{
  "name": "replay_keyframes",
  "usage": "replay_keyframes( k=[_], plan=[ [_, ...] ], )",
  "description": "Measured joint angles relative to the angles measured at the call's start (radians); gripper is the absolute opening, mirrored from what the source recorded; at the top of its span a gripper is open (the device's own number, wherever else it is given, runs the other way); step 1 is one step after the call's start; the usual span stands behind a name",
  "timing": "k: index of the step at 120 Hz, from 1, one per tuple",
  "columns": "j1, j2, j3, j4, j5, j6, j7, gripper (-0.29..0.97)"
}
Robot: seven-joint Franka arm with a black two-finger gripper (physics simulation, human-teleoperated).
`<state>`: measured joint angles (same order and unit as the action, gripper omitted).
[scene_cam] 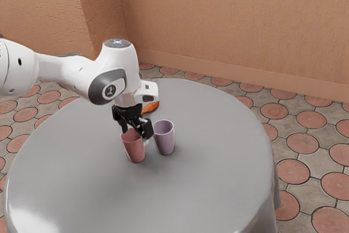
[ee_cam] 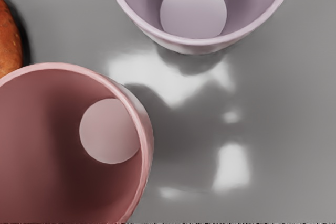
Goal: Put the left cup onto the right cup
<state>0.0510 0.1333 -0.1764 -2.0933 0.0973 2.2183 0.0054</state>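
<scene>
A pink cup (scene_cam: 133,148) stands upright on the grey round table (scene_cam: 212,184), at the exterior view's left of a lavender cup (scene_cam: 164,137). The two cups stand close together with a narrow gap between them. My gripper (scene_cam: 136,131) hangs at the pink cup's rim, on the side nearest the lavender cup, with its black fingers apart and nothing clamped between them. In the wrist view I look straight down into the pink cup (ee_cam: 63,150) and the lavender cup (ee_cam: 194,9); both are empty.
An orange object (scene_cam: 151,107) lies on the table just behind my hand, and it appears beside the pink cup as an orange object (ee_cam: 7,40) in the wrist view. Wide grey tabletop (ee_cam: 283,129) surrounds the cups.
</scene>
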Motion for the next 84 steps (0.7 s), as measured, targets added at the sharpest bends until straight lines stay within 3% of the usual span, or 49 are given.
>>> replay_keyframes(
  k=[84],
  plan=[
    [0.000,0.069,0.007,0.002,0.044,0.075,0.088,0.68]
  ],
)
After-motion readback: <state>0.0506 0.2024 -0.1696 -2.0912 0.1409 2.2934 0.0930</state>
